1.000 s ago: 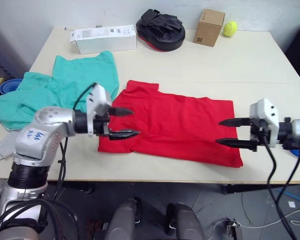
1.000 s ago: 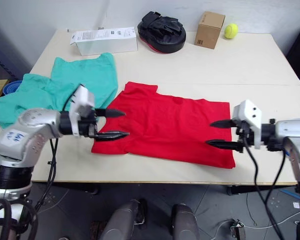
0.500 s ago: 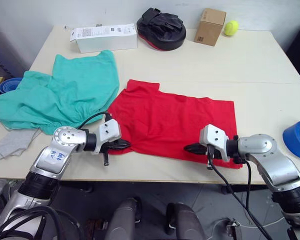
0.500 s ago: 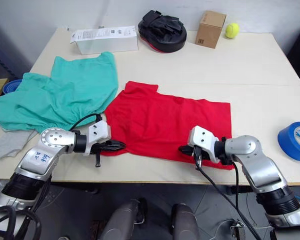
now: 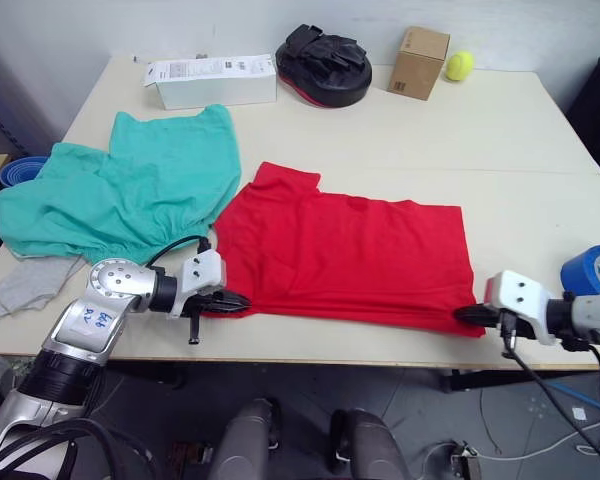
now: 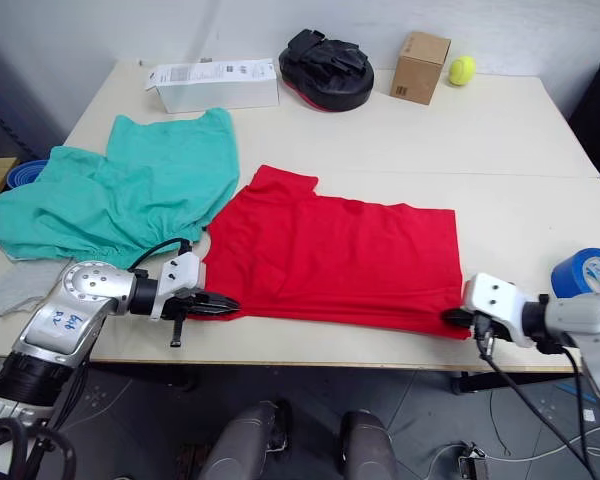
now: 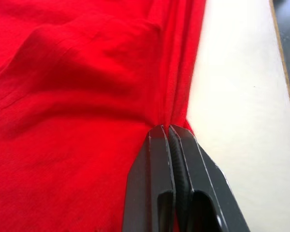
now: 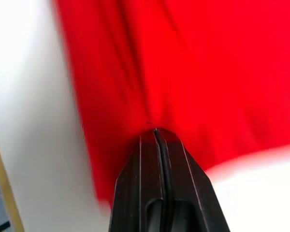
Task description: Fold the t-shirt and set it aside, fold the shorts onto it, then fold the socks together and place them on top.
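Lying flat, t-shirt (image 5: 345,255) long axis left-right, both end effectors (image 5: 235,303) (image 5: 467,314) pinching near-edge corners

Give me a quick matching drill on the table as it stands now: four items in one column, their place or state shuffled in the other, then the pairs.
Items:
1. t-shirt
2. shorts
3. tennis ball
4. blue tape roll

Places or states:
A. far edge, beside the cardboard box
B. near edge, pinched at both near corners
C. spread on the robot's left
D. right edge of the table

Pairs: 1-B, 2-C, 3-A, 4-D
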Available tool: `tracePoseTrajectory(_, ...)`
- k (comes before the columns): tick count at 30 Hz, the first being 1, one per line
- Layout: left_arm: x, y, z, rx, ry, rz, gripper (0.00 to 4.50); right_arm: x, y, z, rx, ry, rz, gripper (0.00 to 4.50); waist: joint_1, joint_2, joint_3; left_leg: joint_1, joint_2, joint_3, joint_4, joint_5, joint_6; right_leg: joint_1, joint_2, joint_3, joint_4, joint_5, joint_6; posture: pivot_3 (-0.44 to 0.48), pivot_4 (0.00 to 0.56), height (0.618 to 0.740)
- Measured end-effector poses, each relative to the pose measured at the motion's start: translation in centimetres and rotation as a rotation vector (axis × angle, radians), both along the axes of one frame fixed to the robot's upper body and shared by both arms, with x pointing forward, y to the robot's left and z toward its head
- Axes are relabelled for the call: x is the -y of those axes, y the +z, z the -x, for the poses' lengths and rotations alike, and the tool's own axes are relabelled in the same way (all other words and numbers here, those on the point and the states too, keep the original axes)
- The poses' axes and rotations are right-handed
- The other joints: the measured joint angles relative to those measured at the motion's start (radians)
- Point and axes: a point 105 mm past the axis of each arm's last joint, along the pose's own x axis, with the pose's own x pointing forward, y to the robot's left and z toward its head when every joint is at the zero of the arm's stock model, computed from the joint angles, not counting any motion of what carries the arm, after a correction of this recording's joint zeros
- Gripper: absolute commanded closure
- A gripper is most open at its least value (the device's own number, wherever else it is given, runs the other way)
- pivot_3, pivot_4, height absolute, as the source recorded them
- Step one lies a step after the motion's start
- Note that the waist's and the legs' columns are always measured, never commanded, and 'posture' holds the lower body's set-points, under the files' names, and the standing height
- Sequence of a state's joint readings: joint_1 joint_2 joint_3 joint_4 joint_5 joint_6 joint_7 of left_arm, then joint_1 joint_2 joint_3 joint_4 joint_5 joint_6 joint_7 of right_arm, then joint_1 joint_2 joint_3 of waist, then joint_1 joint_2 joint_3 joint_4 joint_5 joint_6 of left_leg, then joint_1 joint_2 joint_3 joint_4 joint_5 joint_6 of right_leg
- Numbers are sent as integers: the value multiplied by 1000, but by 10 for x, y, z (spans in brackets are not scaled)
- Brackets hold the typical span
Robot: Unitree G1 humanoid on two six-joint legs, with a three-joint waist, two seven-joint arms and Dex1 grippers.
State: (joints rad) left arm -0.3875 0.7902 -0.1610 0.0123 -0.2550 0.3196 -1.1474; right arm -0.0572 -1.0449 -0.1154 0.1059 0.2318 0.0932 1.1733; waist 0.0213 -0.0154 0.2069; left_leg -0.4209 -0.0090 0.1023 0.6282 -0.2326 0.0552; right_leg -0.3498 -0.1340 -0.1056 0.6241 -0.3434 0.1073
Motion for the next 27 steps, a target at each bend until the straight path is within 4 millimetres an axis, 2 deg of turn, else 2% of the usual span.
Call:
tracePoseTrajectory(2, 0, 1, -1, -11, 16, 19, 4435, -3, 7, -1, -7, -12, -87, 4500, -4, 1, 0, -1, 0, 1, -1, 0, 0, -3, 0, 0, 1, 0, 0, 0, 150, 740)
tracePoseTrajectory(3, 1, 2, -2, -15, 26, 29, 4435, -11, 14, -3, 5, -7, -155, 4500, -9, 1, 1, -1, 1, 1, -1, 0, -1, -3, 0, -1, 2, 0, 0, 0, 150, 740)
tracePoseTrajectory(7, 12, 7, 0, -7, 15, 71, 4435, -58, 44, -8, 66, 110, -297, 4500, -19, 2, 1, -2, 3, 1, -1, 1, -1, -5, 1, -4, 4, 0, 0, 0, 150, 740)
tracePoseTrajectory(8, 13, 8, 0, -5, 10, 75, 4435, -65, 46, -7, 71, 133, -304, 4500, -19, 2, 1, -2, 3, 1, -1, 0, -1, -5, 1, -4, 4, 0, 0, 0, 150, 740)
tracePoseTrajectory(11, 15, 11, 1, 0, 10, 74, 4435, -97, 33, -1, 39, 201, -329, 4500, -18, 2, 1, -2, 3, 1, 0, -1, -2, -5, 1, -4, 4, 0, 0, 0, 150, 740)
tracePoseTrajectory(14, 15, 12, 1, -1, 14, 75, 4435, -115, 14, 1, -3, 223, -320, 4500, -15, 2, 1, -3, 2, 1, 0, -1, -2, -5, 1, -3, 3, 0, 0, 0, 150, 740)
tracePoseTrajectory(19, 14, 12, 0, -2, 20, 72, 4435, -123, -7, -2, -20, 210, -264, 4500, -18, 2, 1, -3, 2, 3, 0, -1, -2, -6, 1, -2, 4, 0, 0, 0, 150, 740)
tracePoseTrajectory(22, 13, 11, 0, 1, 26, 67, 4435, -124, -8, -9, 1, 194, -253, 4500, -21, 2, 1, -3, 2, 3, 0, 0, -2, -6, 1, -2, 4, 0, 0, 0, 150, 740)
tracePoseTrajectory(23, 13, 11, 0, 0, 29, 67, 4034, -123, -8, -11, 8, 193, -251, 4500, -21, 2, 1, -3, 2, 3, 0, 0, -2, -6, 1, -2, 4, 0, 0, 0, 150, 740)
tracePoseTrajectory(27, 14, 11, 3, -46, 23, 92, 2967, -122, -9, -12, 16, 196, -242, 4500, -21, 2, 1, -3, 2, 3, 0, 0, -2, -6, 1, -2, 4, 0, 0, 0, 150, 740)
